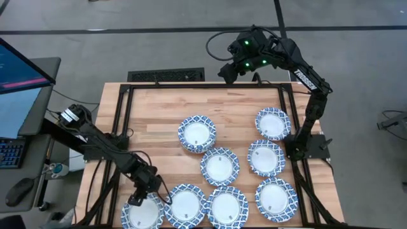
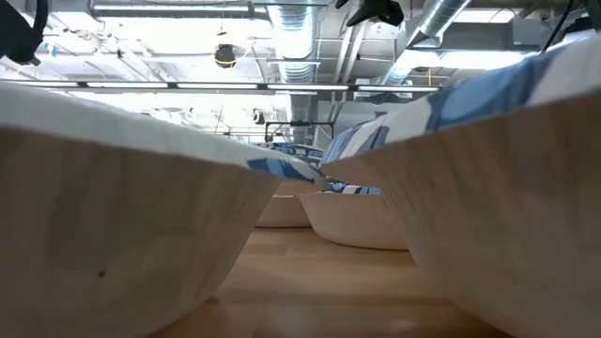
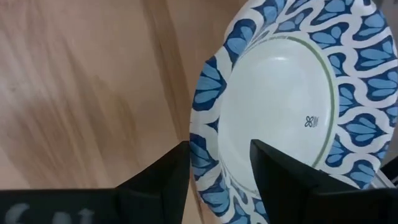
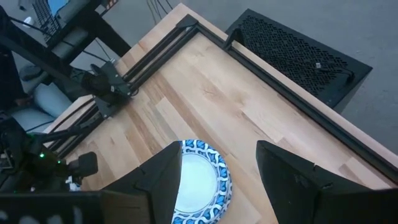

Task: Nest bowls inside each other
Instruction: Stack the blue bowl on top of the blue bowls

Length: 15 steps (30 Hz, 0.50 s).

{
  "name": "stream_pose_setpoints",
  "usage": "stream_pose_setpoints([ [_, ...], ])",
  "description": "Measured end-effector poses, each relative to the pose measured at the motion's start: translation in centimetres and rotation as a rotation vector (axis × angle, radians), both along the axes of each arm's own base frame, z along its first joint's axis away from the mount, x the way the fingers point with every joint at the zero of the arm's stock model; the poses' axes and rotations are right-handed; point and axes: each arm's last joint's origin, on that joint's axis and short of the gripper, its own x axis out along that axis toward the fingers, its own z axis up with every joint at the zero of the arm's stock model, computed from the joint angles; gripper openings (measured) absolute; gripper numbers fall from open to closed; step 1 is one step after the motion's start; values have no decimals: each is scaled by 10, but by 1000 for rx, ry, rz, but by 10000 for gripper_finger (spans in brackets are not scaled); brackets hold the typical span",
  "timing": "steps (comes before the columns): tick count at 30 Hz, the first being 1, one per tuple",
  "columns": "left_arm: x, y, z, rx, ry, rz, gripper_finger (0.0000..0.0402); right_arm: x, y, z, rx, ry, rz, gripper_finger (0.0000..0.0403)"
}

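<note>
Several blue-and-white rimmed bowls rest on their bases on the wooden table [image 1: 159, 108]. One at the middle [image 1: 197, 133] looks like a nested stack. My left gripper [image 1: 141, 194] is open, low over the near-left bowl [image 1: 143, 213]. In the left wrist view its fingers [image 3: 217, 152] stand on either side of that bowl's rim [image 3: 202, 155], one finger [image 3: 280, 174] over the white inside and one [image 3: 158, 180] outside. I see no touch. My right gripper [image 1: 227, 71] is open and empty, raised above the table's far edge; its wrist view [image 4: 217, 152] looks down on the middle stack [image 4: 199, 180].
The other bowls lie in a near row [image 1: 227, 207] and a right-hand column [image 1: 272, 122], with one between the stack and the near row, some rims touching. Two bowls [image 2: 113, 216] [image 2: 507, 188] fill the low view close up. The table's far left [image 1: 152, 108] is bare wood. A black frame [image 1: 127, 89] edges the table.
</note>
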Motion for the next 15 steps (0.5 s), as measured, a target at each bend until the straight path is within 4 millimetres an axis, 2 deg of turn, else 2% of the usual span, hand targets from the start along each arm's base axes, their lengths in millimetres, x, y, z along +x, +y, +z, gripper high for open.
stream_pose_setpoints([
  [3, -2, -2, -1, 2, -1, -7, 159, 0, 0, 0, -8, 4, -9, 230],
  [8, -12, -3, -14, -13, 45, 57, 159, 0, -1, 0, -14, 7, -16, 230],
  [15, -15, 1, -18, 85, 32, 120, 148, 0, -1, 0, -14, 6, -16, 230],
])
